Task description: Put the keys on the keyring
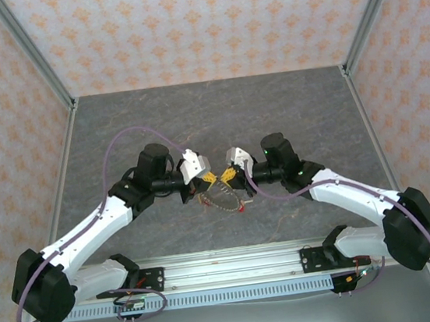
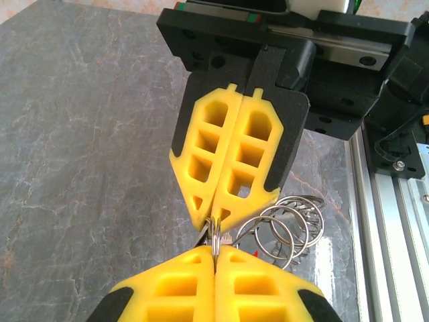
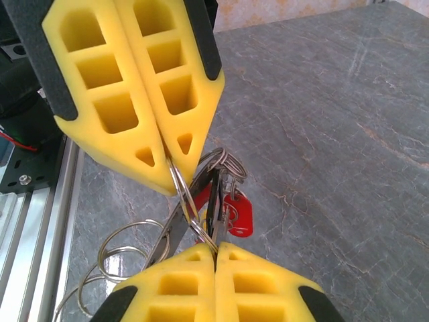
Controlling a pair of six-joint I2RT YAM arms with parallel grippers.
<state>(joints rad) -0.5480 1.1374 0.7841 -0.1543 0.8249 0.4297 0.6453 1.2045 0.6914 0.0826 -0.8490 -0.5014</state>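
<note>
My two grippers meet tip to tip well above the grey table. The left gripper (image 1: pixel 206 181) (image 2: pixel 216 249) and the right gripper (image 1: pixel 229 175) (image 3: pixel 216 247) are both shut on the thin metal keyring (image 2: pixel 216 233) (image 3: pixel 182 194), which spans the short gap between them edge-on. In the right wrist view the left gripper (image 3: pixel 167 171) pinches its far side. Below it hang the keys (image 1: pixel 220 201): a red tag (image 3: pixel 242 213) and a dark blade (image 3: pixel 214 201) among several small wire loops (image 2: pixel 289 228) (image 3: pixel 120 247).
The grey marbled table (image 1: pixel 209 114) stretches away behind the grippers. The aluminium base rail (image 1: pixel 228 265) (image 2: pixel 392 208) (image 3: pixel 27 221) runs close on the near side. Patterned walls (image 1: pixel 198 22) enclose the back and sides.
</note>
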